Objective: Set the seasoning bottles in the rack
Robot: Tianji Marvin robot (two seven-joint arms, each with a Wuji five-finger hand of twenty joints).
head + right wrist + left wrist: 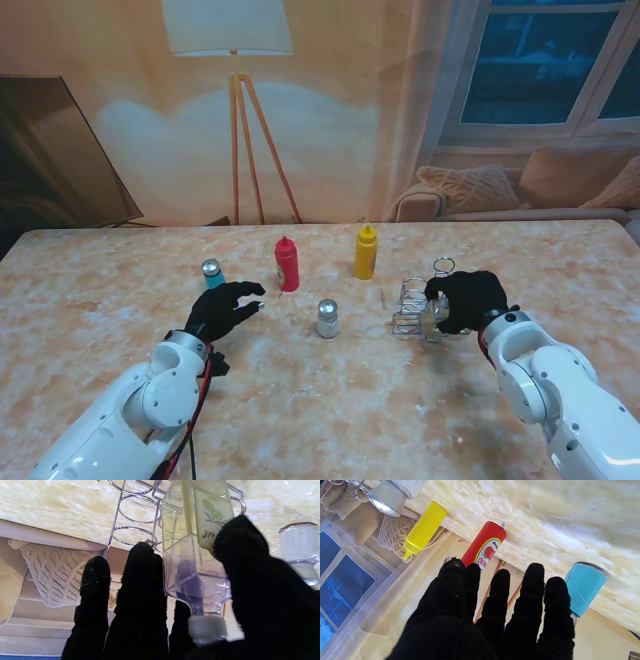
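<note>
- Right hand (pixel 468 300), right of centre in stand view: fingers wrapped round a clear bottle (pixel 195 555), held at the wire rack (pixel 415 305).
- Left hand (pixel 222 310), lower left: fingers spread, holding nothing.
- Blue jar (pixel 212 273), ketchup (pixel 287 264), mustard (pixel 366 251), shaker (pixel 327 319) standing mid-frame on the table (pixel 100 290), outside the rack.
</note>
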